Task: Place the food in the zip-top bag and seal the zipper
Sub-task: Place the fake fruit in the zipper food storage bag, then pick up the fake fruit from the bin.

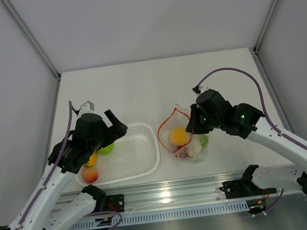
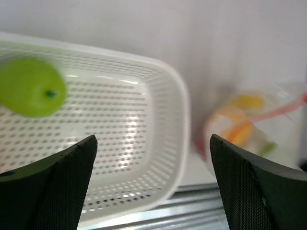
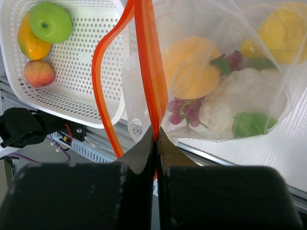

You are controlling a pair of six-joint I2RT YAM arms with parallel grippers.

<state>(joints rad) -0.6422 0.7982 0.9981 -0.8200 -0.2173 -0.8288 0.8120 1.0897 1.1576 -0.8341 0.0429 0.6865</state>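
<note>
Three fruits (image 3: 31,43) in one basket (image 3: 81,52), one zip-top bag (image 3: 230,57) alongside

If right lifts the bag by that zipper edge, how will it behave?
Likely floppy: the bag wrinkles around the food and its zipper bows open. It would probably sag from the right gripper pinch, food bunching low.

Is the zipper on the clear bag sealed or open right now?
Open: the two sides of the zipper bow apart in a wide loop.
</note>
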